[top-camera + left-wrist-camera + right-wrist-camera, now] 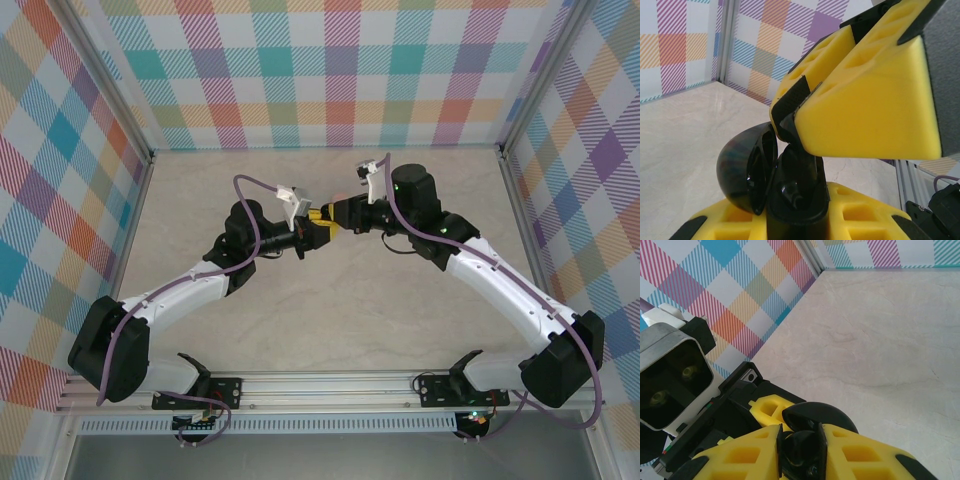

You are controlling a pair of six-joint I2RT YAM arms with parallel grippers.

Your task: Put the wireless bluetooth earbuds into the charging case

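Both arms meet mid-air over the middle of the desk [330, 330], fingertip to fingertip. The left gripper [316, 233] has its fingers closed tight round the base of a black charging case [742, 170]. The case's domed lid hangs open to one side, well clear of the desk. The right gripper [800, 437] comes in from the right, nearly level. Its fingers are part open around a small glossy black piece, which I take to be a black earbud [801, 452], and the tips sit right at the case's open mouth.

From where I stand this looks like the seating step. To do it well, I'd keep the left arm dead still so the case doesn't twist. The stem should line up with its socket before any push, and then go straight down. The fingers should part only once the bud sits flush, and just slightly. The open lid is very near the right fingertips, and a knock there could snap it over.
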